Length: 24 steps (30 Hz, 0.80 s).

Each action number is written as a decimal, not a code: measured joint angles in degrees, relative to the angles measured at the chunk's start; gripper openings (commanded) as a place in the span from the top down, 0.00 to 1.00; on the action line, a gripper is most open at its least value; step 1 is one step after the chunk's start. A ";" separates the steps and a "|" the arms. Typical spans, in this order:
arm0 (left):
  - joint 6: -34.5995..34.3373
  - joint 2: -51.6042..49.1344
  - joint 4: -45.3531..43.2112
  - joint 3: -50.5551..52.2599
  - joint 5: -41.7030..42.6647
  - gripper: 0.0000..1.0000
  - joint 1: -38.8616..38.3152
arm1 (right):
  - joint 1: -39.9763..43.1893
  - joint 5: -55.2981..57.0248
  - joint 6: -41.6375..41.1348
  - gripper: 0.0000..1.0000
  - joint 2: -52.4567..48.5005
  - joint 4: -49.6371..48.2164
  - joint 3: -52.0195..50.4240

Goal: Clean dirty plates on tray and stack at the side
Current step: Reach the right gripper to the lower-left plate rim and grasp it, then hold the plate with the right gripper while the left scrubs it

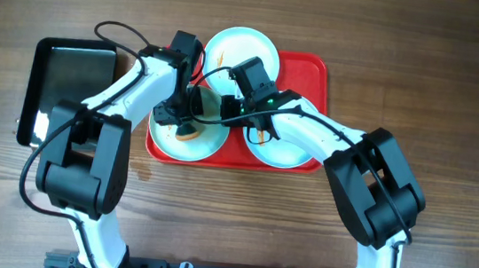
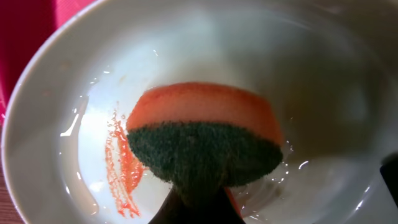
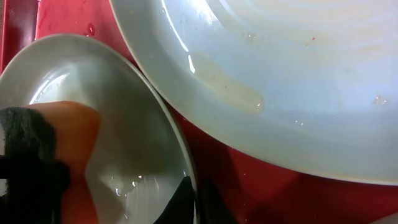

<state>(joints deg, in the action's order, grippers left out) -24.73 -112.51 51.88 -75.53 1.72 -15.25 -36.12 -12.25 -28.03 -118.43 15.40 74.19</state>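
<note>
Three pale mint-blue plates lie on the red tray (image 1: 313,75): one at the back (image 1: 242,49), one front left (image 1: 167,140), one front right (image 1: 287,152). My left gripper (image 1: 185,121) is shut on an orange sponge with a green scrub side (image 2: 205,134) and holds it against the wet front-left plate (image 2: 68,81), beside an orange smear (image 2: 121,168). My right gripper (image 1: 224,107) is shut on that plate's rim (image 3: 186,168), one finger on each side. The right wrist view shows the sponge (image 3: 68,155) at left and the back plate (image 3: 280,62) above.
A smaller glossy black tray (image 1: 66,89) sits on the wooden table left of the red tray. The right arm reaches over the middle of the red tray, the left arm over its left part. The front-right plate carries an orange-brown smear (image 1: 263,135).
</note>
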 measured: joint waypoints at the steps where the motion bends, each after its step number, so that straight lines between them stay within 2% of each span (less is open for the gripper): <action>1: 0.00 0.00 -0.42 0.00 0.31 0.96 0.00 | -0.02 0.13 0.02 0.96 0.00 0.11 0.00; 15: 0.00 0.00 -4.09 0.00 8.59 0.96 -0.13 | -2.21 4.63 0.70 0.96 0.00 1.22 0.24; 24: 0.02 0.00 -4.52 0.26 8.26 0.96 -2.08 | -2.21 4.79 1.77 0.96 0.00 1.92 0.50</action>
<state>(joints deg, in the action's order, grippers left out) -24.71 -112.51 47.35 -75.26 9.98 -17.32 -38.33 -7.46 -26.26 -118.43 17.32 74.70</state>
